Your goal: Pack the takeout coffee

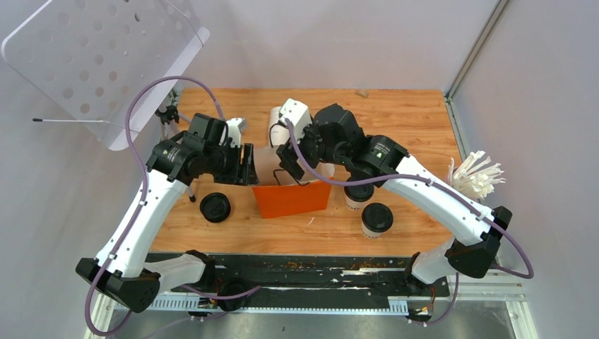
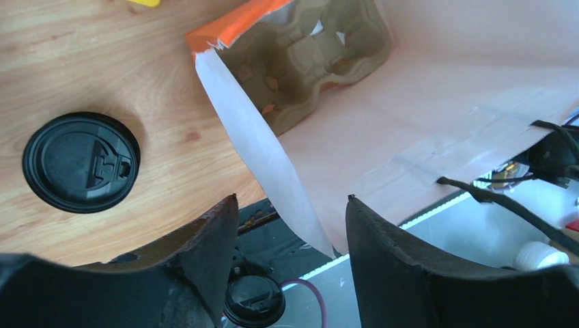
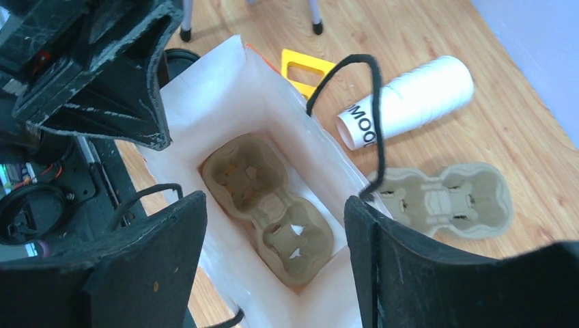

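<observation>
- While both grippers sit at the mouth of the orange bag (image 1: 292, 200), the takeout coffee (image 1: 376, 219) stands outside it on the table (image 1: 410, 120). It is to the bag's right and closer to the arm bases.
- From the right gripper (image 3: 274, 198) the cup lies back toward the robot and off to its right. From the left gripper (image 2: 291, 199) it is well apart, with the whole bag between them.
- The cup stands upright, so its long axis is vertical. I judge a grasp would have to come from the side around the wall, or from above over the lid.
- The right arm is plainly the nearer one; the cup sits just beside its forearm in the top view.
- The right gripper's jaws are spread wide above the bag's opening and hold nothing. The cardboard carrier (image 3: 270, 205) lies at the bottom of the bag between them.
- The left gripper's jaws are also apart. The bag's white edge runs through the gap, and they do not look clamped on it.
- The coffee is a white paper cup with a round black lid; dark marks on its side are too small to read.
- A second lidded cup (image 1: 359, 194) stands just beyond it, partly hidden under the right arm.
- Neither wrist view shows the coffee.
</observation>
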`<action>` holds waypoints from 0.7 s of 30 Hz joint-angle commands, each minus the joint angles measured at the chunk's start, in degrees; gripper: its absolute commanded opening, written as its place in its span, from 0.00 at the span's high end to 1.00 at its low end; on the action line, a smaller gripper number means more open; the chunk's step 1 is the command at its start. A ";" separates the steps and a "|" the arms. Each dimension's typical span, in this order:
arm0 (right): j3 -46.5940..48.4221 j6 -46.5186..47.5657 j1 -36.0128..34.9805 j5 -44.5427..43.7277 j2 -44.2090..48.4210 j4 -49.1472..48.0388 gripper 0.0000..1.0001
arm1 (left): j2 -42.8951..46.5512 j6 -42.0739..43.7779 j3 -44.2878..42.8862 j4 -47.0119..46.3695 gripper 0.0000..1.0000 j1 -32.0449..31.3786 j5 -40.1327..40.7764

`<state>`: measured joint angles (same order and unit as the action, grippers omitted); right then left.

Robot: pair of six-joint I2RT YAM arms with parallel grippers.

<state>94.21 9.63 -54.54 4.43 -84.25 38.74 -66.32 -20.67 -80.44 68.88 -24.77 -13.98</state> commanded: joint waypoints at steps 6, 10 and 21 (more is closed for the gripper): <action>12.23 -8.63 0.45 -15.67 -1.95 11.45 0.25 | -0.45 0.41 -6.79 -0.78 0.08 -0.19 3.35; 14.92 -14.68 0.86 -21.59 -0.92 19.07 0.23 | -0.14 0.04 -7.82 -1.25 0.00 -0.19 5.09; 1.51 -28.16 5.98 -23.15 11.08 25.04 0.17 | 1.05 -1.47 -6.19 -3.33 0.00 0.07 5.86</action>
<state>98.89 -10.94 -50.61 -17.50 -76.60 59.72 -66.54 -21.39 -86.32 68.20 -24.77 -7.46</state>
